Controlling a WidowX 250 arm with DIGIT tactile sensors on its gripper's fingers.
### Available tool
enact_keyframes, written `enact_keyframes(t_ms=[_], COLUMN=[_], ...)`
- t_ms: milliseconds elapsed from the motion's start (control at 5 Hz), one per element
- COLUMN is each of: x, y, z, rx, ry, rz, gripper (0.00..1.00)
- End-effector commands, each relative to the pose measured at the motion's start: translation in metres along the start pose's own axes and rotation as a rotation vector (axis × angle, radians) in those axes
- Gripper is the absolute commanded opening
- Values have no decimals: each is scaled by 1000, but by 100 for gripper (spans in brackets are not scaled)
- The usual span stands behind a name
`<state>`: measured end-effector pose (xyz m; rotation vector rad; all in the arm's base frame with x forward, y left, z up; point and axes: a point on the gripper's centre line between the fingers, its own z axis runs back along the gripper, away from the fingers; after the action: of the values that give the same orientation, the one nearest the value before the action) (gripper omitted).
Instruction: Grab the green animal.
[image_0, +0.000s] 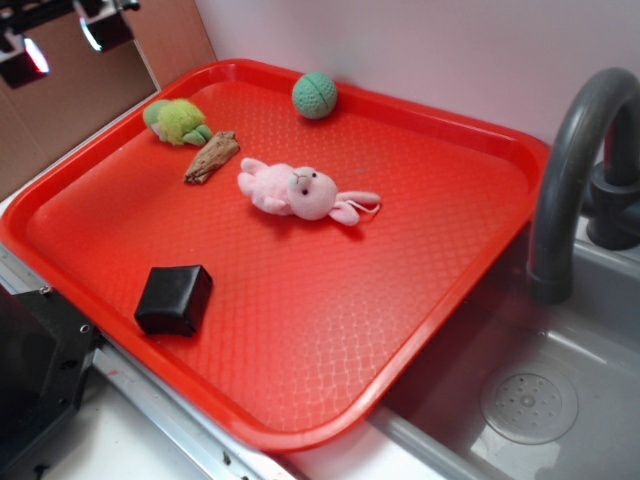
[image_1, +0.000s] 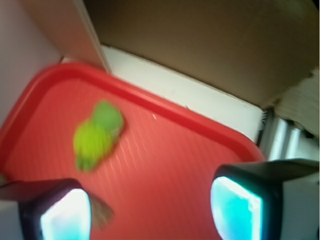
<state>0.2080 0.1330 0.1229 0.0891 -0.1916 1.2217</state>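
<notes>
**Red tray and its contents**

Red tray (image_0: 440, 300) beside a sink (image_0: 560, 400), holding, largest first: pink bunny (image_0: 300, 192) near centre; black box (image_0: 175, 298) at the near edge; green animal (image_0: 176, 121) in the far-left corner; brown scrap (image_0: 212, 157) just beside it; teal ball (image_0: 315, 95) by the far rim. Claw (image_1: 150, 210) wide, empty, apart from the green animal.

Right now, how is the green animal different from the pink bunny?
The green animal is lime green and looks smaller; the pink bunny is pale pink and looks bigger. The green animal lies near the red tray's far left corner; the bunny lies nearer the middle. Both are fuzzy plush toys.
</notes>
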Motion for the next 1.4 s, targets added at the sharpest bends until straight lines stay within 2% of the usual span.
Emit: enact_keyframes(t_ms=[0, 200, 400, 600, 1000, 1200], x=[46, 41, 21, 7, -11, -16], y=[-17, -24, -32, -34, -31, -32], z=[-30, -53, -73, -83, -104, -109], rx=[9, 7, -76, -102, -40, -6], ry=[-11, 99, 246, 328, 370, 359], rz=[140, 155, 170, 177, 177, 157], gripper=[100, 100, 100, 100, 100, 42])
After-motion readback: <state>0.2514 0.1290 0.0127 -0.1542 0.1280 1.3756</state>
